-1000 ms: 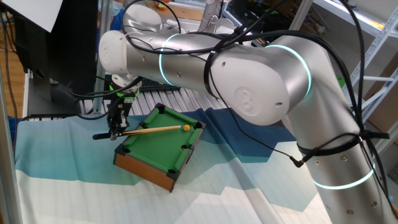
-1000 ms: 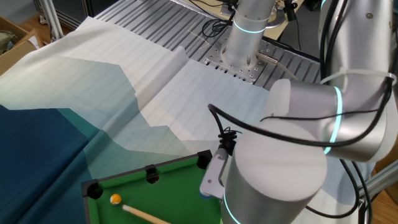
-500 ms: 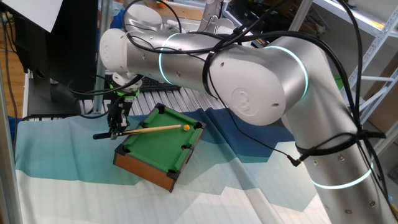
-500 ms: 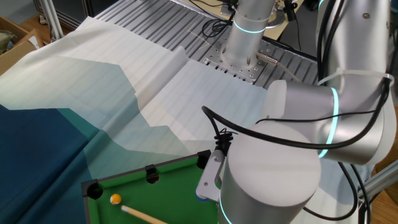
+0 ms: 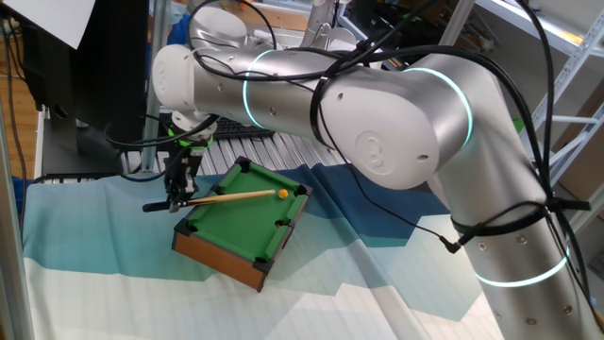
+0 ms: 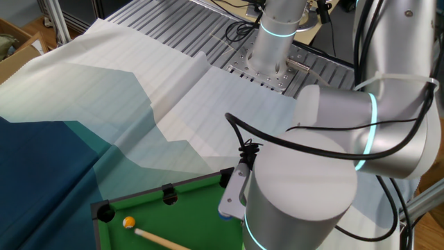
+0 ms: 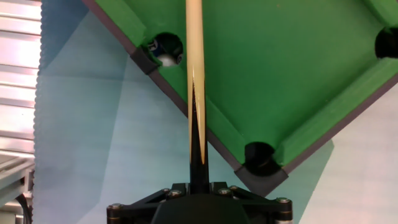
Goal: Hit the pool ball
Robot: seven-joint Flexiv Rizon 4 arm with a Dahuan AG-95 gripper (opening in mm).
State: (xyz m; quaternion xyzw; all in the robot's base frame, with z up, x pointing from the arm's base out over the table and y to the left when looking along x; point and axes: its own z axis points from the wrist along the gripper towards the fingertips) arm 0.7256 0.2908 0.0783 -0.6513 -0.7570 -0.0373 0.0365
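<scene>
A tiny orange-yellow pool ball [image 5: 282,194] lies on the green felt of a miniature pool table [image 5: 236,225], near its far corner. My gripper [image 5: 176,195] stands at the table's left end, shut on a wooden cue stick [image 5: 226,197] that lies level over the felt. The cue tip ends just short of the ball. In the other fixed view the ball [image 6: 128,222] sits by the cue tip [image 6: 142,234] on the table [image 6: 191,205]. In the hand view the cue [image 7: 194,68] runs straight up over the felt [image 7: 280,62]; the ball is out of view there.
The table has black pockets [image 7: 166,48] at its corners and sides and a brown wooden base [image 5: 215,261]. It stands on a blue and white cloth [image 5: 113,255]. A ribbed metal surface [image 6: 173,28] and a second arm's base [image 6: 274,48] lie behind.
The arm's elbow has shifted slightly in the other fixed view. The cue, the ball and the table stay where they were.
</scene>
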